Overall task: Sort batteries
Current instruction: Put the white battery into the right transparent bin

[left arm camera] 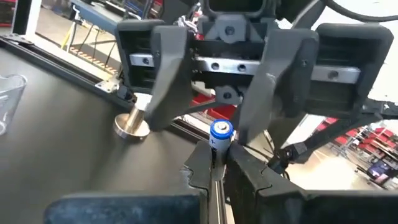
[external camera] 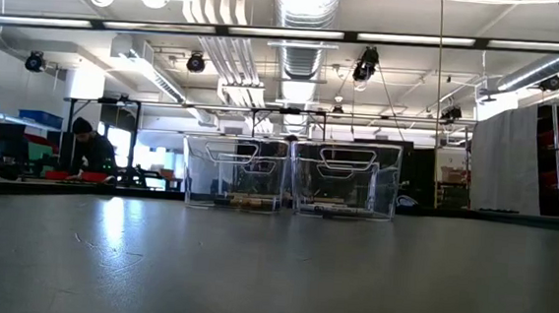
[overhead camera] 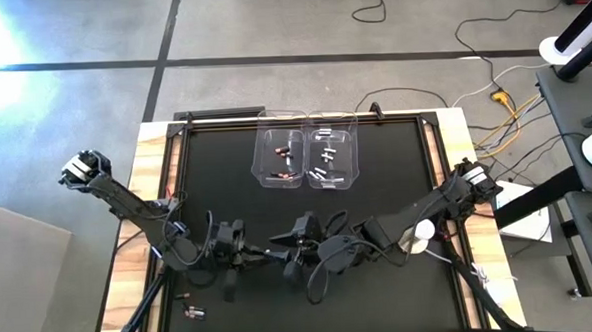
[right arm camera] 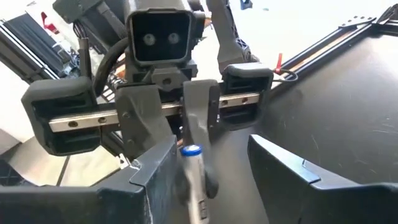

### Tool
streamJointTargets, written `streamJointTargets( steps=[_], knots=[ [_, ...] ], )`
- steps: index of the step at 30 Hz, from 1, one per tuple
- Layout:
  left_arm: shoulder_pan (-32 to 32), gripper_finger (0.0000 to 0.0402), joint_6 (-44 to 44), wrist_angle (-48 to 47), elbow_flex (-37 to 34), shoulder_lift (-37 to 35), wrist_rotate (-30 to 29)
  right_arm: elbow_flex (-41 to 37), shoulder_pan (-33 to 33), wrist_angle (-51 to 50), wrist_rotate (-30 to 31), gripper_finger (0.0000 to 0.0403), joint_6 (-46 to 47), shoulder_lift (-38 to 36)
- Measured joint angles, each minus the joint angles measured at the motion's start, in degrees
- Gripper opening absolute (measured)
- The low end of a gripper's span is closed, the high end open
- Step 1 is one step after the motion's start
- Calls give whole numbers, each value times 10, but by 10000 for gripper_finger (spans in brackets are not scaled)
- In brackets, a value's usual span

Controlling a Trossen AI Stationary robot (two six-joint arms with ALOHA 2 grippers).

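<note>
Left wrist view shows the left hand [left arm camera: 214, 168] clamped on a blue-capped battery [left arm camera: 221, 132], with the right hand [left arm camera: 211, 118] spread apart around it. They meet mid-table [overhead camera: 216, 159], near of the two bins [overhead camera: 306, 156]. This looks like a handover: the right hand should close squarely on the cell's free end before the left lets go, or it may drop.

Table [overhead camera: 377, 182]: matte black top, light wood edges. Battery [left arm camera: 220, 134] silver-white w/ blue cap; bins [overhead camera: 306, 156] clear, holding dark-reddish cells [overhead camera: 282, 162] and silver-white cells [overhead camera: 328, 155]. Both arms dark.
</note>
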Motion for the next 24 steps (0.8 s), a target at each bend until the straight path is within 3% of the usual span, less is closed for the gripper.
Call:
streamJointTargets(
  steps=[13,24],
  knots=[
    [10,9,-2,15,0,0,0,0,0,0,0,133,-5,0],
    [11,9,-2,15,-1,0,3,0,0,-3,-2,48,-22,0]
  ],
)
